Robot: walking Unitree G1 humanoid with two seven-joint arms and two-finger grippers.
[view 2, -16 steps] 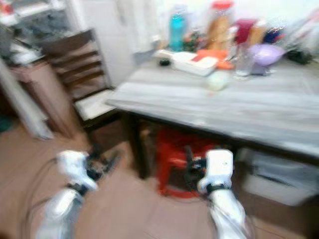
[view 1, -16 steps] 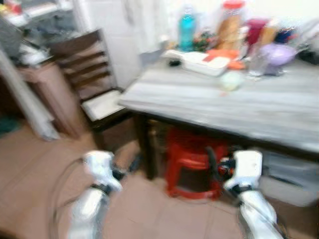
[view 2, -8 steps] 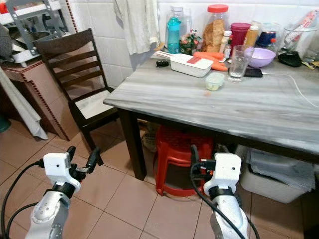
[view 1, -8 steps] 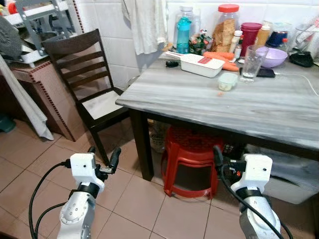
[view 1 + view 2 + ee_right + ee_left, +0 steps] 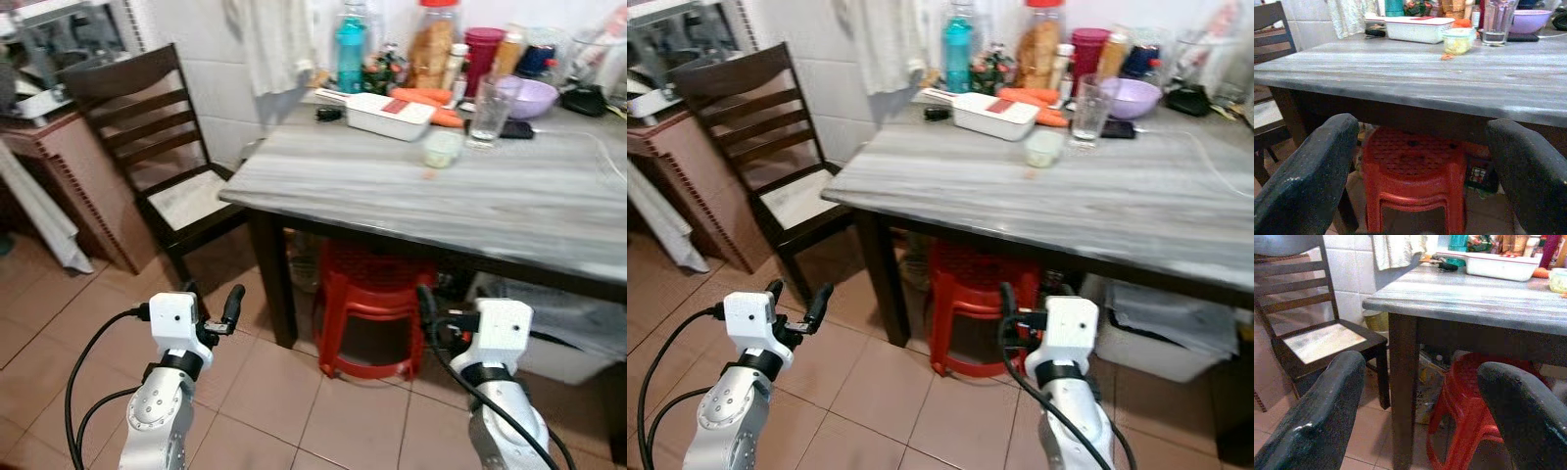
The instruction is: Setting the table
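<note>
Closer in now, both empty grippers, left (image 5: 211, 305) and right (image 5: 436, 315), hang spread in front of the grey wood-grain table (image 5: 490, 206) ahead.

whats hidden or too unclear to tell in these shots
- Jars and bottles at the back of the table: tops cut off by the upper edge of the eye views; labels too small to read.
- Red stool: its upper part is shaded by the table.
- White tub: lid on, contents hidden.
- Small container: contents too blurred to identify.
- Left claw and right claw hang open, holding nothing.
</note>
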